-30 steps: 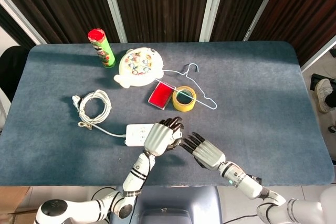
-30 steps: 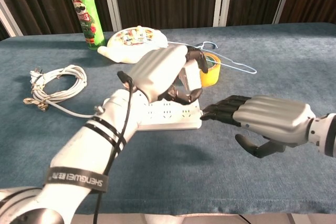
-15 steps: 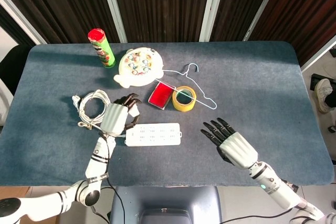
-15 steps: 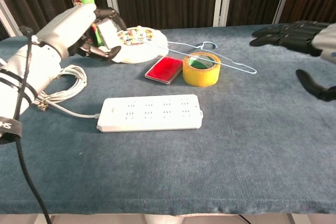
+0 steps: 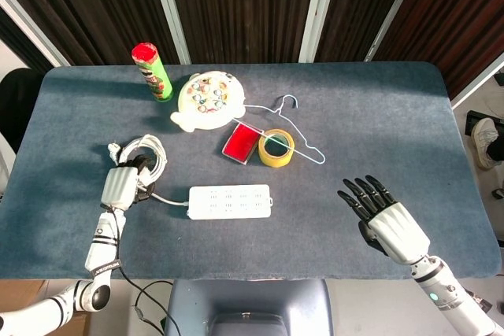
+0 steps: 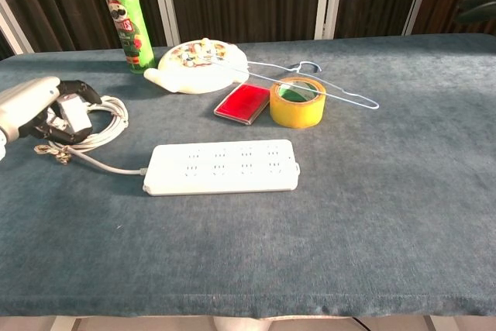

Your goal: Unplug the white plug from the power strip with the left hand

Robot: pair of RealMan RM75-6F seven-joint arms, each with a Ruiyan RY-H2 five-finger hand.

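Note:
The white power strip (image 5: pixel 230 201) (image 6: pixel 222 167) lies flat near the table's front, with nothing in its sockets. My left hand (image 5: pixel 122 186) (image 6: pixel 31 106) is well to the left of it, over the coiled white cable (image 5: pixel 143 155) (image 6: pixel 97 123), and it grips the white plug (image 6: pixel 75 113) in curled fingers. In the head view the hand mostly hides the plug. My right hand (image 5: pixel 387 219) hovers at the front right with fingers spread and nothing in it; only its dark fingertips (image 6: pixel 479 5) show in the chest view.
A green chips can (image 5: pixel 153 72) stands at the back left beside a white fishing toy (image 5: pixel 208 100). A red box (image 5: pixel 242 143), a yellow tape roll (image 5: pixel 276 148) and a wire hanger (image 5: pixel 287 127) lie behind the strip.
My left hand carried the white plug off the strip, leftward to the cable coil. My right hand drew away from the strip to the front right and opened out.

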